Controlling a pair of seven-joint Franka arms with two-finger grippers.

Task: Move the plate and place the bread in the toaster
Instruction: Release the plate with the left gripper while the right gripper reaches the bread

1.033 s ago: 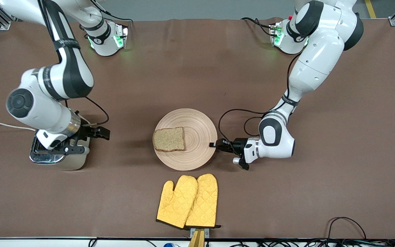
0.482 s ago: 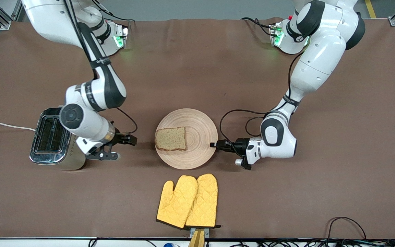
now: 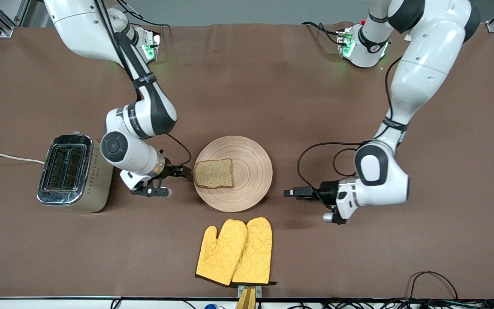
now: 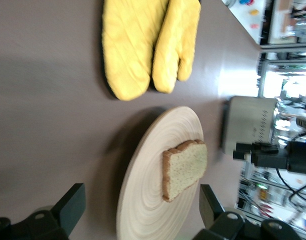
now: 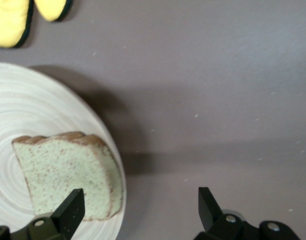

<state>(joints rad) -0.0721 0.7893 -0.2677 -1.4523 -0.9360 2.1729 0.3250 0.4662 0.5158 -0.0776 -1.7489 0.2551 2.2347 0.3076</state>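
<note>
Partly cropped, bread [image 5: 68,175] lies on plate [image 5: 23,100].

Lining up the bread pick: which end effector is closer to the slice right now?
The right end effector, open at the plate's rim beside the bread. The left end effector is open too, but clear of the plate, toward the left arm's end of the table.
</note>
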